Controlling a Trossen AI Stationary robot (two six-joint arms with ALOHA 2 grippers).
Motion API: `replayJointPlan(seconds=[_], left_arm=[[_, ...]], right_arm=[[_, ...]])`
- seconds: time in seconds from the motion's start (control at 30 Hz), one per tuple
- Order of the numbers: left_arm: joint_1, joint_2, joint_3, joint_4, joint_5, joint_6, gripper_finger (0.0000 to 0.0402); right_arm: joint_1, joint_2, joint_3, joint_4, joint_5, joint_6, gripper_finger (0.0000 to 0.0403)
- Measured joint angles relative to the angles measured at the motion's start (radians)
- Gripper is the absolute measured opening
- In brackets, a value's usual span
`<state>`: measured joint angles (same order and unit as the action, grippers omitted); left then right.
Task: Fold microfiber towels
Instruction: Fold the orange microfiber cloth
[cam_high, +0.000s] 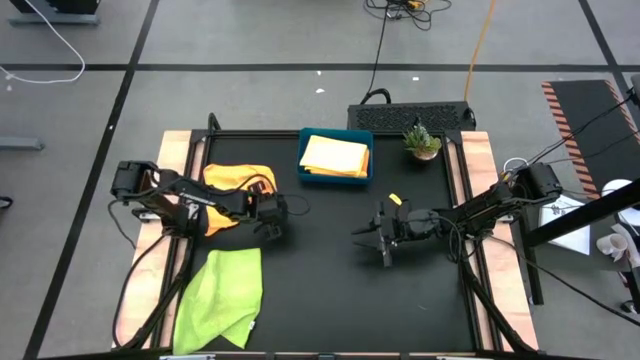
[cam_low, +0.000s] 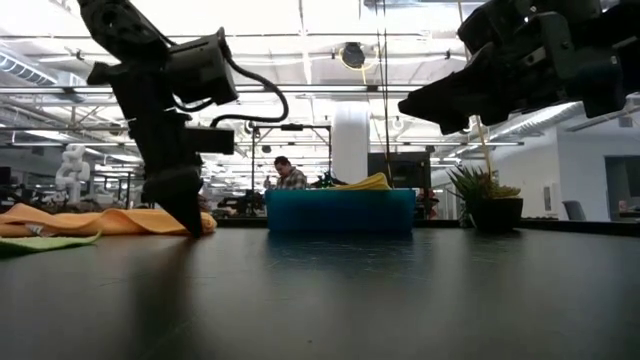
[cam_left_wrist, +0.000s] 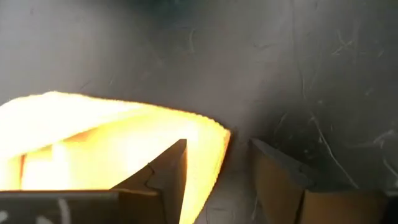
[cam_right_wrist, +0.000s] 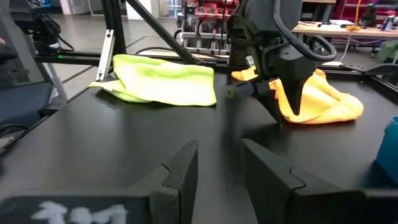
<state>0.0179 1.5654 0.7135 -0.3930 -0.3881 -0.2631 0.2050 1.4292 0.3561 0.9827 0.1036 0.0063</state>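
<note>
The left gripper (cam_high: 272, 222) is pointing down at the black table (cam_high: 330, 290), its fingertips (cam_left_wrist: 176, 163) sitting right at the near edge of the orange towel (cam_high: 232, 185); in the left wrist view the jaws are standing apart with bare table showing between them, one finger overlapping the towel's edge, and nothing is being held. The orange towel is lying crumpled at the table's left side, toward the back. The lime green towel (cam_high: 222, 298) is lying loosely folded at the front left, well apart from the gripper. A yellow towel (cam_high: 335, 155) is resting folded inside the blue tray (cam_high: 304, 160) at the back centre, with a small potted plant (cam_high: 422, 141) just to the tray's right. The right gripper (cam_high: 375, 240) is hovering above the bare middle of the table, facing the left arm, its jaws apart and empty. A person (cam_low: 288, 175) is showing in the room behind the table.
</note>
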Motion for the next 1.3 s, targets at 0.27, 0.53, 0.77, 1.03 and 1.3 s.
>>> replayJointPlan(seconds=[0.27,0.53,0.77,1.03,1.3], left_arm=[[-0.001,-0.001,-0.041,0.107,0.001,0.122,0.0096],[0.007,-0.001,-0.046,0.095,-0.005,0.179,0.0005],[-0.072,-0.032,0.142,-0.018,0.030,0.236,0.0002],[-0.243,-0.033,0.380,-0.025,0.058,0.342,0.0001],[-0.408,-0.033,0.478,-0.020,0.079,0.384,0.0000]], right_arm=[[0.000,0.000,0.000,0.000,0.000,0.047,0.0116],[0.000,0.000,0.000,0.001,0.004,0.131,0.0116],[0.024,0.000,0.000,0.080,-0.003,0.100,0.0116],[0.068,0.000,0.097,-0.006,-0.030,-0.052,0.0116],[0.073,0.000,0.153,-0.112,-0.031,-0.073,0.0117]])
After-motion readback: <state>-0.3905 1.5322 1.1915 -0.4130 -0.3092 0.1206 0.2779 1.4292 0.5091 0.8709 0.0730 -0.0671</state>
